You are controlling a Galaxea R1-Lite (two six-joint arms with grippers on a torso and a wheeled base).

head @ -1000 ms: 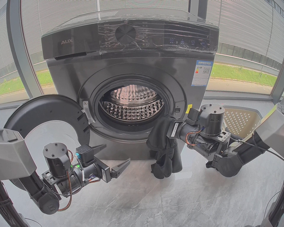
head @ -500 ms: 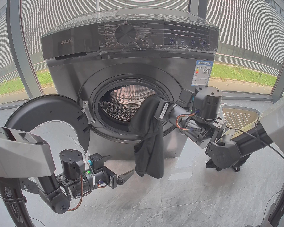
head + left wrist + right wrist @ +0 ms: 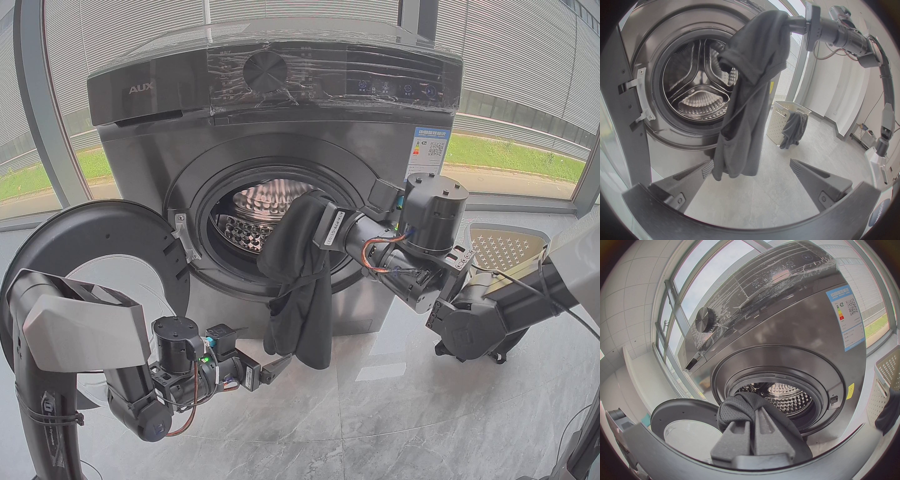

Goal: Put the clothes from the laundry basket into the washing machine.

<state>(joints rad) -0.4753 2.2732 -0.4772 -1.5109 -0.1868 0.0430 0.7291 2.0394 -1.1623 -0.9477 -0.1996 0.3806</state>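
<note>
A grey washing machine [image 3: 275, 144] stands ahead with its round door [image 3: 94, 250] swung open to the left. My right gripper [image 3: 317, 219] is shut on a black garment [image 3: 300, 294] and holds it at the right rim of the drum opening [image 3: 256, 219]. The cloth hangs down past the door ring almost to the floor. In the right wrist view the fingers [image 3: 768, 433] pinch the black garment [image 3: 737, 408] in front of the drum. My left gripper [image 3: 282, 364] is open, low near the floor, just left of the cloth's hem. The same black garment [image 3: 747, 103] hangs above my left gripper [image 3: 750, 170].
A cream laundry basket [image 3: 509, 247] stands right of the machine, with another dark garment [image 3: 793, 129] draped over the basket's rim [image 3: 779, 109]. Grey tiled floor [image 3: 375, 412] lies open in front. Windows run behind the machine.
My right gripper has lifted the black garment up and left, from beside the machine's lower front to the drum opening. My left arm has shifted right and lower, toward the hanging hem.
</note>
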